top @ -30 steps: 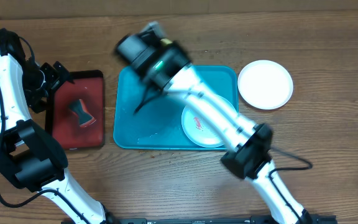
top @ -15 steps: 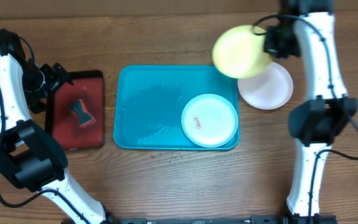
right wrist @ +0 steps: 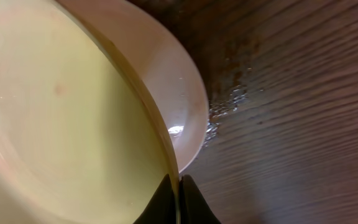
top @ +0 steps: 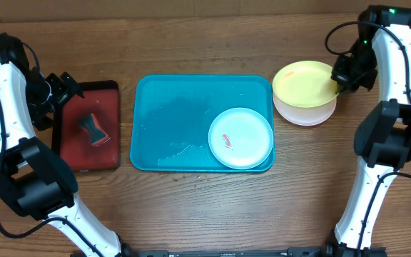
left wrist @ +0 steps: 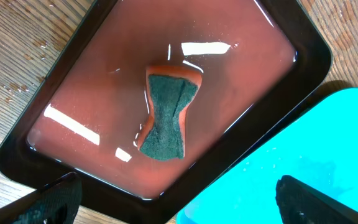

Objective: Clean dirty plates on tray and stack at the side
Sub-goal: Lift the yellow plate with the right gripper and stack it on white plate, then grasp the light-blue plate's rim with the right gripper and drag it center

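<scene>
My right gripper (top: 340,80) is shut on the rim of the yellow-green plate (top: 302,83) and holds it just over the white plate (top: 307,114), right of the teal tray (top: 170,121). In the right wrist view the fingers (right wrist: 178,198) pinch the yellow-green plate's edge (right wrist: 73,124), with the white plate (right wrist: 173,93) behind it. The pale mint plate (top: 240,138), with a red smear, lies in the tray's front right corner. My left gripper (left wrist: 179,199) is open over the red tray (left wrist: 166,93), which holds a sponge (left wrist: 166,115).
The red black-rimmed tray (top: 109,93) with the sponge (top: 93,129) stands left of the teal tray. Water drops lie on the wood beside the white plate (right wrist: 229,102). The teal tray's left half is wet.
My right arm has swung from over the teal tray to the right, carrying the yellow-green plate, and lowered it over the white plate. The left arm has not moved.
</scene>
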### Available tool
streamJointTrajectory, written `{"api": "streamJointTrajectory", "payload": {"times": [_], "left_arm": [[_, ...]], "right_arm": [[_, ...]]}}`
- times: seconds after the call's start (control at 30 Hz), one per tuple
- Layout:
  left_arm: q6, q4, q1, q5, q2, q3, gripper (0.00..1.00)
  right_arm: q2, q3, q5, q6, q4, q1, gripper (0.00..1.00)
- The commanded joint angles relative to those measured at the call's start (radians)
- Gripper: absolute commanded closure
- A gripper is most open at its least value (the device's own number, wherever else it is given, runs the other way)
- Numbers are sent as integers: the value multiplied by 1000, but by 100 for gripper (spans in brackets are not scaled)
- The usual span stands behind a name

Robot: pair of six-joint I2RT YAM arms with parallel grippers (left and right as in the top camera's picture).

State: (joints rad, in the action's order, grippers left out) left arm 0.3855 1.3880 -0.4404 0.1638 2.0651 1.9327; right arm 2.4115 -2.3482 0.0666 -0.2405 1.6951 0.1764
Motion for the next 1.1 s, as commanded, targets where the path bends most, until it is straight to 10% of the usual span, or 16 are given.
{"api": "streamJointTrajectory", "payload": {"times": [0.0, 0.37, 0.6, 1.07], "left_arm": [[-16, -1, 5, -11, 2, 13, 0], [-16, -5, 5, -11, 2, 13, 0], [-15, -5, 5, -10, 2, 13, 0], [-16, -7, 5, -11, 2, 13, 0]], "right_arm": [[-38, 5, -24, 5, -1, 18, 96], [-38, 87, -3, 29, -1, -21, 59], [-38, 137, 278, 273, -5, -114, 53], [-38, 137, 128, 406, -28, -400, 37]]}}
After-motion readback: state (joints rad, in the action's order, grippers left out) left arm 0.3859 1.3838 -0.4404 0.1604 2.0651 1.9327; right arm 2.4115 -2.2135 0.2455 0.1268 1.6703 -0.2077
